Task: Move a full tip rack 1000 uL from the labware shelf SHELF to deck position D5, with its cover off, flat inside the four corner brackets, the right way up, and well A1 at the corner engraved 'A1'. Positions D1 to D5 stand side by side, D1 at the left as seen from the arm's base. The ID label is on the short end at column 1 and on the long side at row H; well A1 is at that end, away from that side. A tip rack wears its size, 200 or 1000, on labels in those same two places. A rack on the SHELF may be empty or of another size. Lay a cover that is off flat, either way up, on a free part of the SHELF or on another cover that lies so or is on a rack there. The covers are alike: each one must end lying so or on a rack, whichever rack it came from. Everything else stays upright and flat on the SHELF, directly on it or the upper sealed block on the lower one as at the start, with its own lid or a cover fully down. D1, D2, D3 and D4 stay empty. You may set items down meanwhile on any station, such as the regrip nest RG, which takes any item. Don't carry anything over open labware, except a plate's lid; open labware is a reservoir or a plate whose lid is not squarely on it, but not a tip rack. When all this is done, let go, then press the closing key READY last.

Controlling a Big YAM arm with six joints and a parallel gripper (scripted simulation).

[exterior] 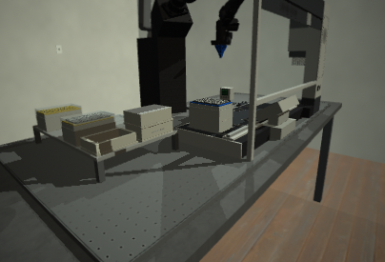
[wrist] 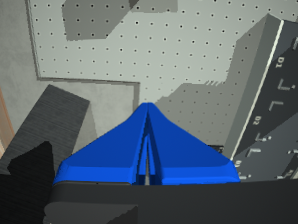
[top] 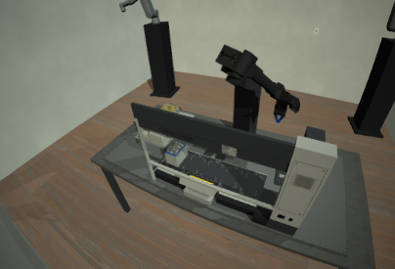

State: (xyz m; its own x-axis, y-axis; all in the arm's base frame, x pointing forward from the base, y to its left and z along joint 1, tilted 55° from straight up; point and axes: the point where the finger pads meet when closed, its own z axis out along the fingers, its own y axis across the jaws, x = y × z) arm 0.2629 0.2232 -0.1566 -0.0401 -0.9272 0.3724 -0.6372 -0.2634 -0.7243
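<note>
Top view: the arm stands on a black pedestal (top: 244, 113) behind the deck enclosure. Its hand (top: 279, 117), with blue fingers, hangs in the air to the right of the pedestal, well above the tabletop (top: 342, 226). A tip rack with a blue rim (top: 174, 152) sits uncovered at the left end of the dark deck (top: 230, 172), inside the frame. A beige cabinet (top: 305, 182) closes the frame's right end.

Exterior view: the hand (exterior: 220, 50) points down, high over the area behind the deck, touching nothing. The blue-rimmed tip rack (exterior: 211, 114) stands upright on the deck, its tips showing on top. On the shelf (exterior: 97, 160) at left stand a yellow-topped rack (exterior: 58, 116), a rack with a yellow band (exterior: 89, 126), an open tray-like piece (exterior: 109, 141) in front of it, and two stacked pale blocks (exterior: 148, 121). Whether the tray-like piece is a cover cannot be told.

Wrist view: the blue fingers are pressed together to a point, fully closed with nothing between them. Below lie the perforated tabletop (wrist: 166, 36), the arm's dark pedestal at left, and the deck's edge with white corner marks (wrist: 273, 123) at right.
</note>
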